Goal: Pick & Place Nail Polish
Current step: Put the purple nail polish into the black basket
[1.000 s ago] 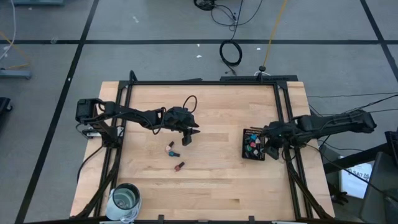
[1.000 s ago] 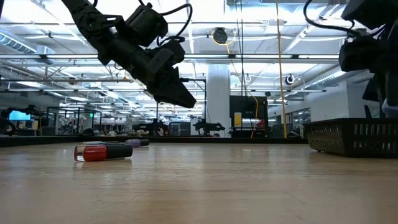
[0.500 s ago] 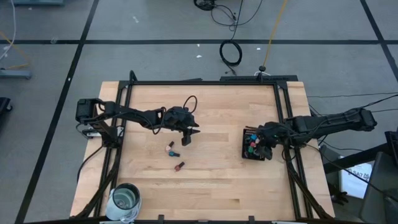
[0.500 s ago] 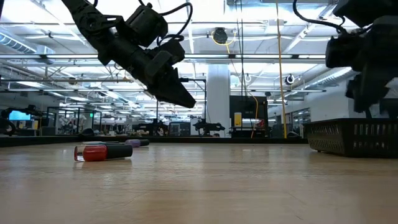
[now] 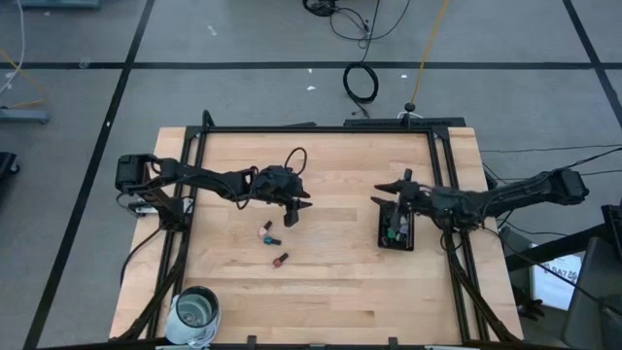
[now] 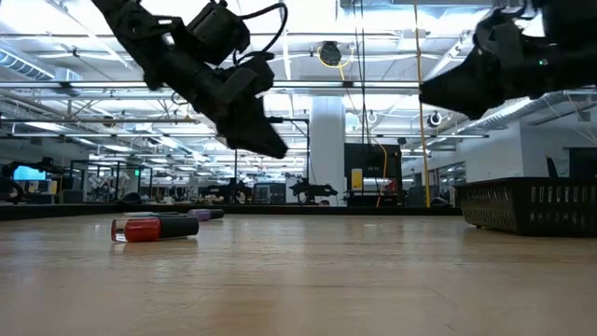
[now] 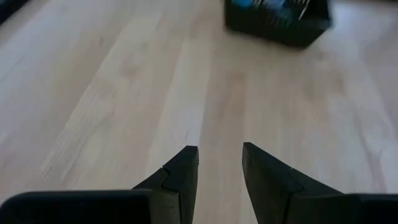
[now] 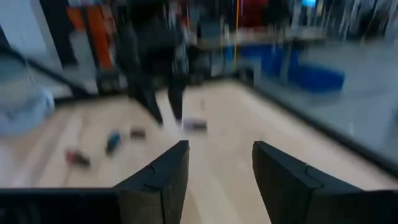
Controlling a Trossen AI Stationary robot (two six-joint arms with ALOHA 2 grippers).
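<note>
Looking down from the high view: three nail polish bottles lie flat on the wooden table (image 5: 330,282) just below the left gripper (image 5: 294,211) — a pale pink one (image 5: 266,226), a teal one (image 5: 271,237) and a red one (image 5: 281,260). Each has its long axis on a diagonal; which end is the cap is too small to tell. More bottles sit in the black tray (image 5: 396,226), right under the right gripper (image 5: 387,187); their count can't be read. A glass jar (image 5: 196,311) stands well away from both, at the table's near-left corner.

Low view: red bottle (image 6: 140,230) lies on its side, long axis running across the picture, dark cap to the right, purple one (image 6: 205,215) behind it. Left gripper (image 6: 270,142) hangs above them, clear of the table. Right gripper (image 6: 438,93) is up high, beside the tray (image 6: 527,205).

Left wrist view: fingers (image 7: 180,180) slightly parted, nothing between them — tray (image 7: 277,17) well ahead.

Right wrist view: fingers (image 8: 163,183) apart, empty; four blurred bottles lie far ahead, red (image 8: 78,158), teal (image 8: 114,140), dark and purple (image 8: 196,125).
</note>
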